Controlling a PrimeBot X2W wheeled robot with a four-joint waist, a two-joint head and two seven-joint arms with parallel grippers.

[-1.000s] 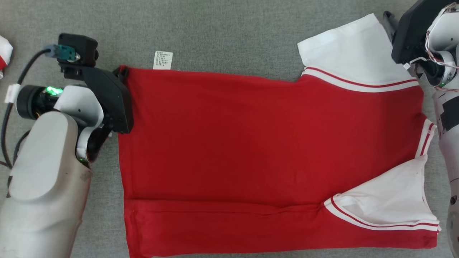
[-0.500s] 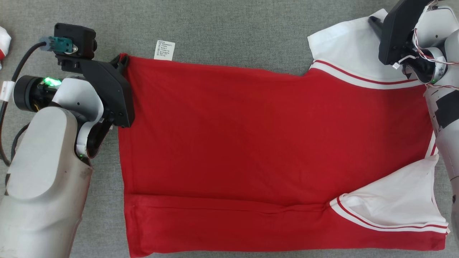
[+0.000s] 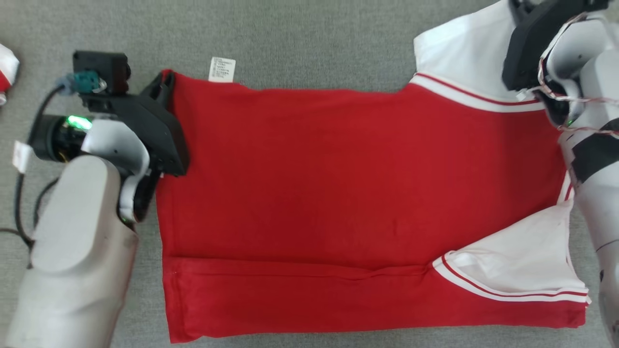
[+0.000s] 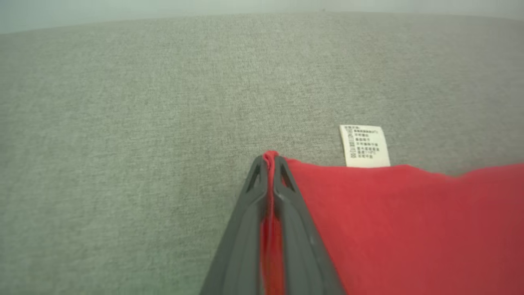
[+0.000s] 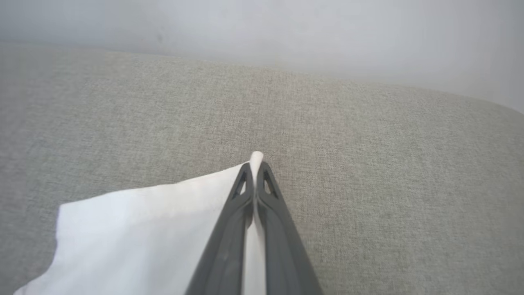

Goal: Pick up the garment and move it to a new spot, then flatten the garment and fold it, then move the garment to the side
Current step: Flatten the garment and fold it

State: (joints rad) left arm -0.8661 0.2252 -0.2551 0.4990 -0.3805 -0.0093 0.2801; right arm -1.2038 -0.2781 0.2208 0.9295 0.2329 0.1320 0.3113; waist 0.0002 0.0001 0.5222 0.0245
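Note:
A red garment (image 3: 348,193) with white sleeves and striped cuffs lies spread flat on the grey fabric surface (image 3: 309,38), its near strip folded over. My left gripper (image 3: 164,82) is shut on the garment's far left hem corner; in the left wrist view red cloth (image 4: 389,229) is pinched between the fingers (image 4: 245,229), with a white care label (image 4: 364,146) beside them. At the far right, my right gripper (image 3: 516,6) is shut on the white sleeve (image 3: 464,53); the right wrist view shows white cloth (image 5: 135,237) held between the fingers (image 5: 229,241).
A bit of another red and white cloth (image 3: 6,72) lies at the left edge. The second white sleeve (image 3: 527,261) is folded onto the garment near the lower right. Grey surface extends beyond the garment's far edge.
The left gripper kept its hold, the right one closed on the white sleeve, and both carried the far edge farther away, drawing the garment taut. The right sleeve corner moved up toward the picture's top edge.

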